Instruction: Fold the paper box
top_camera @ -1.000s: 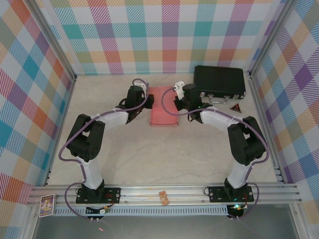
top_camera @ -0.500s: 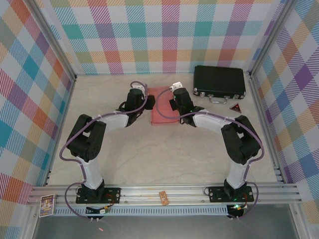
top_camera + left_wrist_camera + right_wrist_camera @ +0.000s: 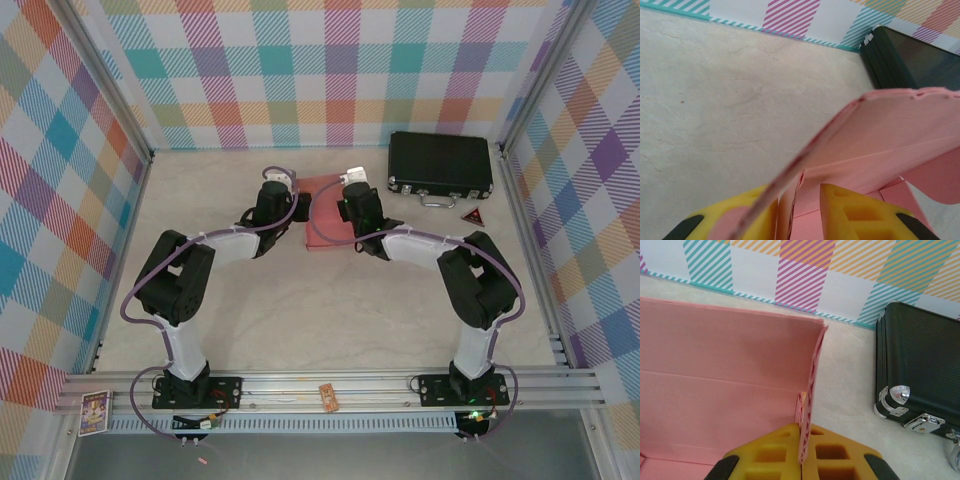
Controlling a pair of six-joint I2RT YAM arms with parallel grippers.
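Note:
The pink paper box (image 3: pixel 322 222) lies on the table between my two grippers, its side walls raised. My left gripper (image 3: pixel 296 207) is at its left edge. In the left wrist view the left gripper (image 3: pixel 800 200) stands open around a raised pink wall (image 3: pixel 875 135); the wall rests against the left finger (image 3: pixel 740 215), with a gap to the right finger. My right gripper (image 3: pixel 347 206) is at the box's right edge. In the right wrist view the right gripper (image 3: pixel 803 432) is shut on the upright right wall (image 3: pixel 812 385) of the box.
A black hard case (image 3: pixel 440 165) with a handle lies at the back right, close to the right arm (image 3: pixel 920 365). A small red triangle (image 3: pixel 472 216) sits in front of it. A tiny tan block (image 3: pixel 327 397) rests on the front rail. Plaid walls enclose the table.
The right gripper has turned a little, keeping the box's right wall up. The left gripper has shifted slightly right and its jaws have parted a little.

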